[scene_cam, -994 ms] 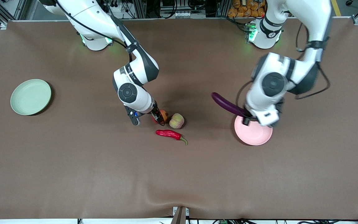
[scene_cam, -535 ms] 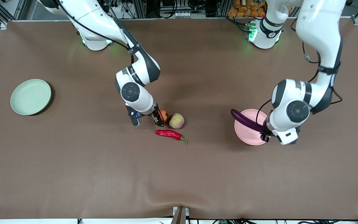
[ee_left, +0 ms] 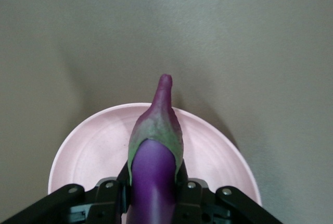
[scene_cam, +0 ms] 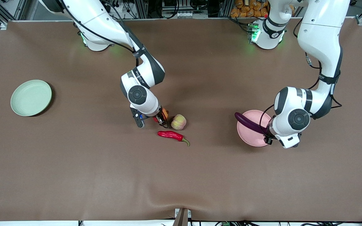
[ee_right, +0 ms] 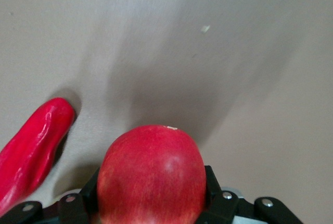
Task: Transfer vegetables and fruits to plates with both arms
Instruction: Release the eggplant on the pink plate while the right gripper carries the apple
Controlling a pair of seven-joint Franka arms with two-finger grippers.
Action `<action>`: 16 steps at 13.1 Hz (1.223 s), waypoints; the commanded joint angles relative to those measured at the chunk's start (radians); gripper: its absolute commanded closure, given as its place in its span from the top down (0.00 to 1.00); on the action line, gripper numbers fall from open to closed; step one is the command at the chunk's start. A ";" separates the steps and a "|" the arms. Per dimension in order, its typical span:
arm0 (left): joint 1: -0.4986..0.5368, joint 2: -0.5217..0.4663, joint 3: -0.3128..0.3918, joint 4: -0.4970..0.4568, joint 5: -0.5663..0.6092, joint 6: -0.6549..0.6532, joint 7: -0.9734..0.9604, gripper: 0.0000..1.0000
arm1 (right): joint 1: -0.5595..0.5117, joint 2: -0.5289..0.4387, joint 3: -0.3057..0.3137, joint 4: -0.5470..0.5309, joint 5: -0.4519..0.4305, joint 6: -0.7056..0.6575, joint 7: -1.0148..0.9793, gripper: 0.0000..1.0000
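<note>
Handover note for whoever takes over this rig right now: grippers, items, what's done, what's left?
Left gripper: shut on the eggplant, over the pink plate; not yet released.
Right gripper: shut on the apple, at the table beside the peach.
Chili: on the table, nearer the front camera than the peach.
Green plate: at the right arm's end, nothing on it.
Done: nothing released on a plate.
Left: all four items.

A round red apple (ee_right: 152, 176) fills the view, held between the two black fingers (ee_right: 212, 187) of the right claw (ee_right: 151, 195). Beside it, a glossy red chili pepper (ee_right: 32, 148) lies on the desk (ee_right: 223, 52).
</note>
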 commanded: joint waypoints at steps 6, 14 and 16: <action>0.014 -0.006 -0.006 -0.038 0.030 -0.014 -0.024 0.47 | -0.435 -0.282 0.009 0.042 -0.166 -0.586 -0.853 0.00; 0.005 -0.073 -0.005 -0.018 0.045 -0.051 -0.063 1.00 | -1.087 -0.190 0.009 -0.033 -0.283 -0.334 -1.926 0.00; 0.000 -0.114 -0.011 0.057 0.063 -0.158 -0.061 1.00 | -1.164 -0.118 0.009 -0.045 -0.283 -0.287 -2.058 0.00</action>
